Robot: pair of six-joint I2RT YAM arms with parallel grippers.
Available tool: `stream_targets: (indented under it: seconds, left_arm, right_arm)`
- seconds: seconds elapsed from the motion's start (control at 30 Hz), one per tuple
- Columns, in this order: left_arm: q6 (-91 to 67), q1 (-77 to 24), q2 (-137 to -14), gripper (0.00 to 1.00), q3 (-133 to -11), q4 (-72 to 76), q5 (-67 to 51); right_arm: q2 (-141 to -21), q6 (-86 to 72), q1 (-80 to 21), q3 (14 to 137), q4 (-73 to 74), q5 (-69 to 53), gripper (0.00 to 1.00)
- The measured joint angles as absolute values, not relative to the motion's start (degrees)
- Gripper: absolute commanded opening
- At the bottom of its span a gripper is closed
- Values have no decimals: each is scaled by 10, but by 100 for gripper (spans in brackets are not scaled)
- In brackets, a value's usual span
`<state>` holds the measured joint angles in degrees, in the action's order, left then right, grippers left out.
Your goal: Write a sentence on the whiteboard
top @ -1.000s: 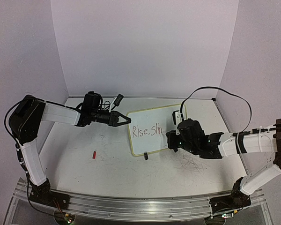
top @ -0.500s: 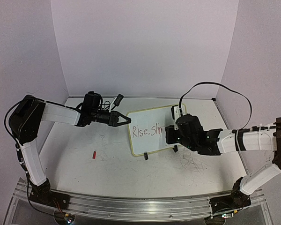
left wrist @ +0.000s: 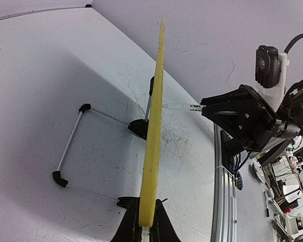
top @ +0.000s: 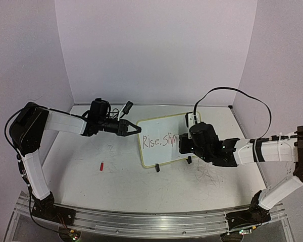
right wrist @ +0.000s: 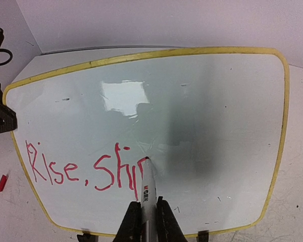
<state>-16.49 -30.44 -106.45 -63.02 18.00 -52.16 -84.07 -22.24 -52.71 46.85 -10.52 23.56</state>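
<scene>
The right gripper (right wrist: 148, 212) is clamping a marker (right wrist: 148, 189) between its closed fingers, and the marker's tip is touching the whiteboard (right wrist: 192, 126) at the right end of the sentence (right wrist: 86, 169), on its last red stroke. The left gripper (left wrist: 144, 222) is pinching the whiteboard's pale yellow rim at its far-left corner, jaws closed on the edge.

The whiteboard is standing tilted on small black feet (left wrist: 139, 127), slightly right of the table's (top: 116, 181) middle, between the two arms. Its white face is showing a glare patch and thin red handwriting along its near-left part, reading roughly "Rise, Shin". A small red object (top: 101, 166) is lying on the table, well apart, to the whiteboard's near left.
</scene>
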Motion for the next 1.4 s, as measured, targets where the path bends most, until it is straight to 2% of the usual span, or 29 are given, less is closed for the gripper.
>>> stream_targets:
  seconds: [1.4]
  left_arm:
    - [-164, -305, -1065, 0, -630, 180, -521]
  right_arm:
    - [-805, -241, -518, 431, -86, 209, 0]
